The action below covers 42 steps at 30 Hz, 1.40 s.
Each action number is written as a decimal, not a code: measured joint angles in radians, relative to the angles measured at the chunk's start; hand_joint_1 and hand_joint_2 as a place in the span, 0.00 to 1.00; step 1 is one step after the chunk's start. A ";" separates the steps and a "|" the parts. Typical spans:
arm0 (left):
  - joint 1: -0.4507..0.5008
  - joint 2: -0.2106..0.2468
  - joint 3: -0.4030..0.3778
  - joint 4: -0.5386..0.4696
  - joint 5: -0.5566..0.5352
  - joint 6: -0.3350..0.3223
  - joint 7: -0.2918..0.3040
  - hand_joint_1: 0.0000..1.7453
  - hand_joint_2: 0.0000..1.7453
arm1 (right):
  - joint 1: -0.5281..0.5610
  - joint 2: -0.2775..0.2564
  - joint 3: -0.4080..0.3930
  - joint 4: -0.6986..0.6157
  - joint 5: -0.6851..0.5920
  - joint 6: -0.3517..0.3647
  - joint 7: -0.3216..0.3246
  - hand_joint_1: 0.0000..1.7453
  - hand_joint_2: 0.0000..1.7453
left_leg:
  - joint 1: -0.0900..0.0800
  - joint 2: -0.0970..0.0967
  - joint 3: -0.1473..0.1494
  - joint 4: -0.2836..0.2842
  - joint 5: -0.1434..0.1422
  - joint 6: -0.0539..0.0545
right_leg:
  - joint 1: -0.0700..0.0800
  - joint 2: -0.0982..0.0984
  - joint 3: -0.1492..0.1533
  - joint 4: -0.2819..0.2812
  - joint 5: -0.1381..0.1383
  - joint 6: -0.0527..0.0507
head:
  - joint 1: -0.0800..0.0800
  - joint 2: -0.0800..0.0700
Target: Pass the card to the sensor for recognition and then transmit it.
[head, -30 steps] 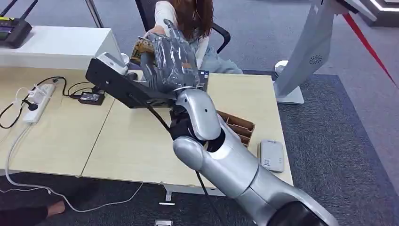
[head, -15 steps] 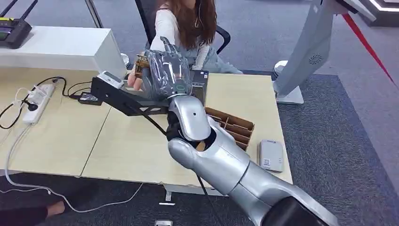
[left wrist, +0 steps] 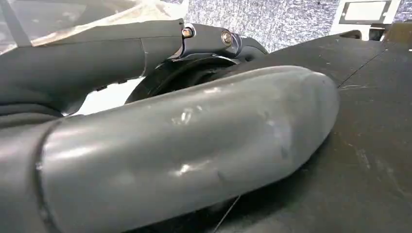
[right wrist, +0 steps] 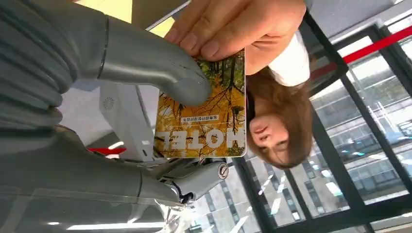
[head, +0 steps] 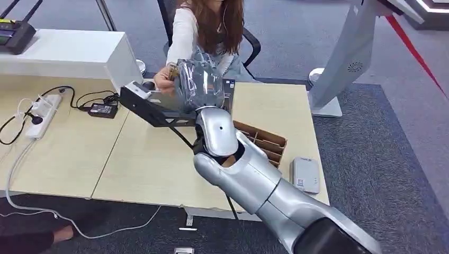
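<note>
My right hand (head: 198,84) is stretched out over the far edge of the table (head: 132,159) toward a seated person. Its thumb (right wrist: 145,63) presses a yellow hotel card (right wrist: 204,111) against the fingers. The card (head: 173,70) peeks out at the hand's far side. The person's hand (right wrist: 233,24) grips the card's other end, so both hold it; their hand (head: 163,82) reaches in from the chair. A white card sensor (head: 305,174) lies on the table near my right side. My left hand (left wrist: 194,145) shows its thumb and dark fingers stretched out, with nothing in them.
A cardboard divider box (head: 267,143) sits between my arm and the sensor. A power strip (head: 39,114) and adapter (head: 103,109) with cables lie at the left. A white stand (head: 344,58) rises at the right. A black laptop (head: 229,91) lies behind my hand.
My right hand has swung a little rightward and lower with the card. The person has leaned in and their hand has closed on the card's far end.
</note>
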 joint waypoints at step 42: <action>0.006 0.003 0.027 0.000 -0.013 0.019 0.036 0.00 0.00 | 0.502 -0.319 -0.258 -0.728 -0.090 0.082 -0.300 0.00 1.00 | 0.001 0.001 0.002 0.000 -0.001 0.000 | 0.000 0.001 0.000 -0.001 0.000 0.000 | 0.000 0.000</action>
